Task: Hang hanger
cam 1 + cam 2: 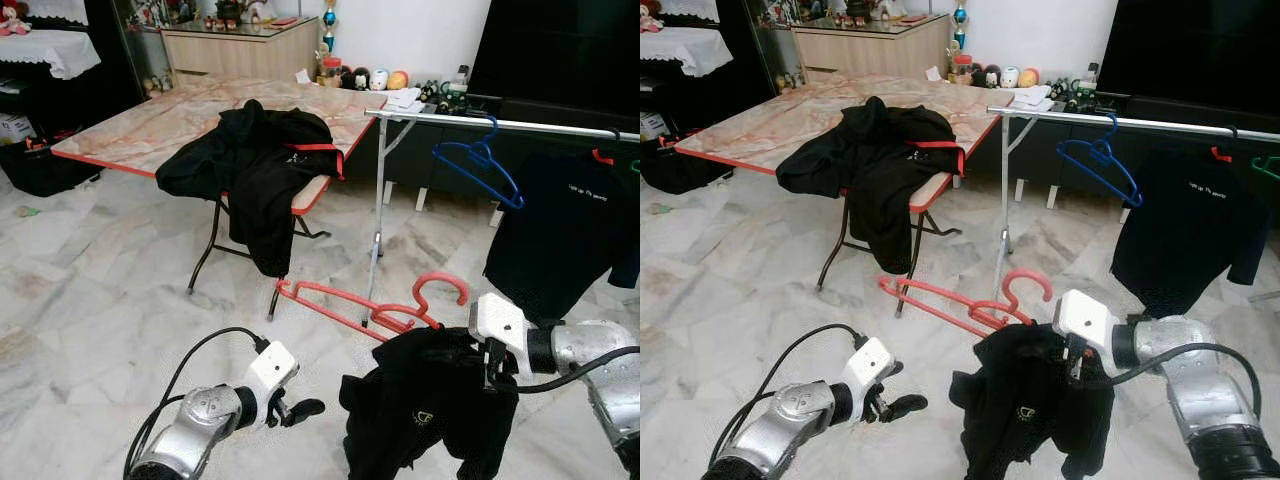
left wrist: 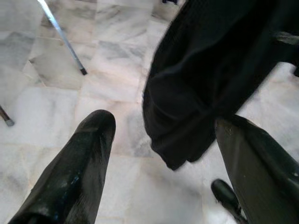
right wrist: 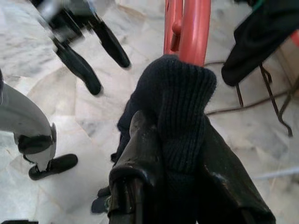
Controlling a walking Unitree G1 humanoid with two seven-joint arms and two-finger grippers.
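You have a red plastic hanger [image 1: 375, 305] held low over the marble floor, tipped nearly flat with its hook [image 1: 443, 286] curling up toward the rail. A black garment [image 1: 425, 405] is draped on it, bunched and hanging down below, its ribbed collar pinched against the hanger's neck. Your target, the silver clothes rail [image 1: 500, 123], runs level above and beyond it, well apart from the hook.

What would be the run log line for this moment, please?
stage: carrying | right gripper: shut on black garment with red hanger | left gripper: open, empty | rail: blue hanger, hung black shirt
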